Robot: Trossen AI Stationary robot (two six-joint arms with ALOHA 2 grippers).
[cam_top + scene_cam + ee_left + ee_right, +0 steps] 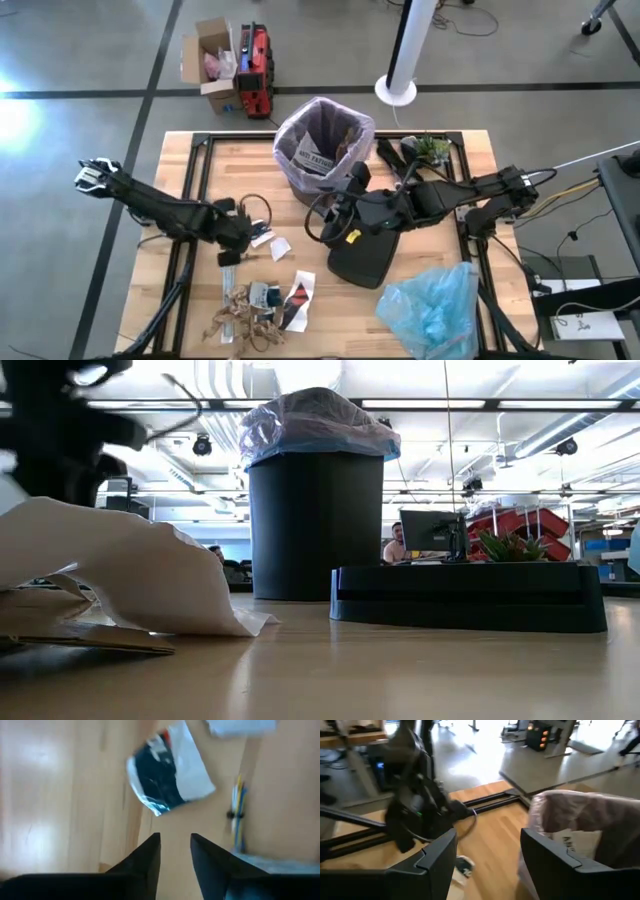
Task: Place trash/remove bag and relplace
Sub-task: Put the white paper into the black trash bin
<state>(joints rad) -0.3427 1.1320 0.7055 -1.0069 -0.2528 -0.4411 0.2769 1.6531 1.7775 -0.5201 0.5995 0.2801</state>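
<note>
The black bin (pixel 320 150) (pixel 315 510) stands at the table's far middle, lined with the pale pink bag (pixel 352 122) (pixel 580 810); printed paper lies inside it. Loose trash lies on the near left of the table: white scraps (pixel 275 245), a printed wrapper (pixel 298 295) (pixel 170 775) and crumpled brown paper (pixel 245 318). The crinkly light blue bag (pixel 435 300) rests on the near right corner. My left gripper (pixel 229 258) (pixel 175 845) hovers over the trash, narrowly open and empty. My right gripper (pixel 335 220) (pixel 487 855) is half open and empty just near of the bin.
A flat black lid-like piece (pixel 365 255) (pixel 465 595) lies on the table near of the bin, under my right arm. A black-and-green clump (pixel 425 148) sits at the far right. White paper (pixel 120 580) lies at the left of the low view's foreground. Black frame rails (pixel 195 180) run along the table.
</note>
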